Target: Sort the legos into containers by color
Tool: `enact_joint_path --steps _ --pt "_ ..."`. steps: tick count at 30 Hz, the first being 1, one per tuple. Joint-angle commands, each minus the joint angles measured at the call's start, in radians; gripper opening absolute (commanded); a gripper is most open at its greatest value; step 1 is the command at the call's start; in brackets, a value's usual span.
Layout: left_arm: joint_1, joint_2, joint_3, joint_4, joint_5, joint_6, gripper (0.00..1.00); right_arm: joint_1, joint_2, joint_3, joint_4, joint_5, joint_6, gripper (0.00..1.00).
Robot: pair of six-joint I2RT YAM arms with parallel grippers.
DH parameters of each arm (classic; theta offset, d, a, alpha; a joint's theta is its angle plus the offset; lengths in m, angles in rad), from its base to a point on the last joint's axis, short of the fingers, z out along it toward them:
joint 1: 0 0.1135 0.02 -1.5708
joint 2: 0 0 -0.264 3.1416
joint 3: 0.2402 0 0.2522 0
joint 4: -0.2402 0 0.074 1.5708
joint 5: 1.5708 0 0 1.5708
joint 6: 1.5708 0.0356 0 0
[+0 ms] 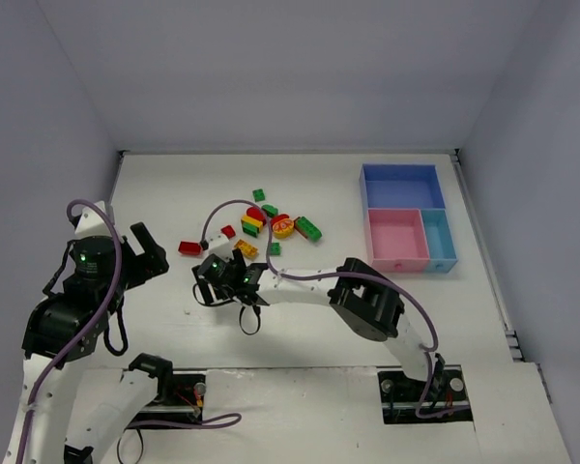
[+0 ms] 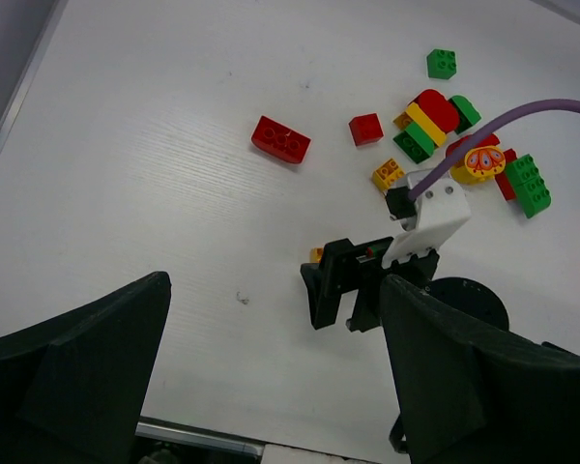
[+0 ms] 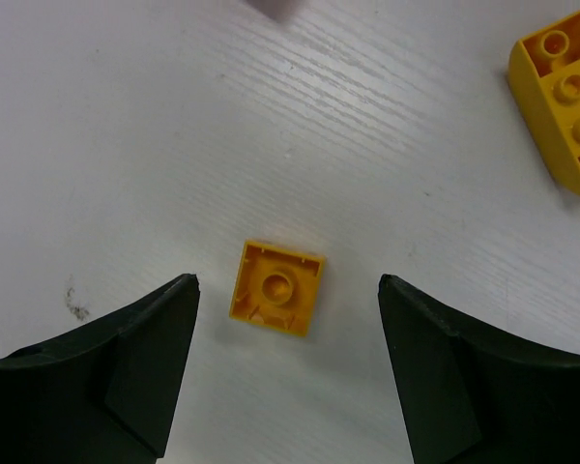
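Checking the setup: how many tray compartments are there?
3: large blue compartment at the far side, pink compartment nearer left, small light-blue compartment nearer right. None appear hidden.

Robot lab cell, plain white walls, white table, two cabled arms

No legible text anywhere in view

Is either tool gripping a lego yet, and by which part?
Nothing is held. The right tool straddles a small yellow brick lying underside up, with gaps on both sides. The left tool is open and empty.
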Motion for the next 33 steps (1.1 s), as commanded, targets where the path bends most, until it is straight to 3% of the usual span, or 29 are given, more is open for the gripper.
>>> enact_joint_path --steps 1,5,9,10,12,16,23,25,26,30,33 --pt "-0.003 0.015 0.029 0.024 0.0 0.012 0.83 -0.005 0.025 0.087 0.022 0.053 0.027 0.71" --pt "-0.003 0.018 0.029 0.025 0.003 0.019 0.83 -0.005 0.042 0.104 0.016 0.067 0.021 0.61" --pt "-0.001 0.022 0.018 0.041 0.011 0.021 0.83 -0.013 0.002 0.072 0.011 0.113 0.001 0.26" --pt "-0.003 0.026 0.015 0.045 0.012 0.021 0.83 -0.017 -0.035 0.038 0.01 0.135 -0.002 0.13" --pt "-0.003 0.031 0.015 0.059 0.023 0.021 0.83 -0.048 -0.082 -0.005 0.01 0.148 -0.007 0.01" --pt "-0.003 0.051 0.003 0.091 0.046 0.023 0.83 -0.144 -0.292 -0.179 0.01 0.149 -0.059 0.0" --pt "-0.003 0.098 -0.054 0.182 0.104 0.019 0.83 -0.449 -0.667 -0.456 0.002 0.087 -0.229 0.0" --pt "-0.003 0.121 -0.069 0.206 0.127 0.016 0.83 -0.594 -0.767 -0.496 -0.016 0.057 -0.287 0.0" --pt "-0.003 0.141 -0.077 0.228 0.156 0.016 0.83 -0.74 -0.838 -0.542 -0.035 0.035 -0.341 0.0" --pt "-0.004 0.166 -0.085 0.254 0.202 0.024 0.83 -0.981 -0.899 -0.573 -0.07 -0.017 -0.389 0.0" --pt "-0.004 0.178 -0.085 0.272 0.227 0.033 0.82 -1.074 -0.896 -0.57 -0.067 0.003 -0.351 0.0"
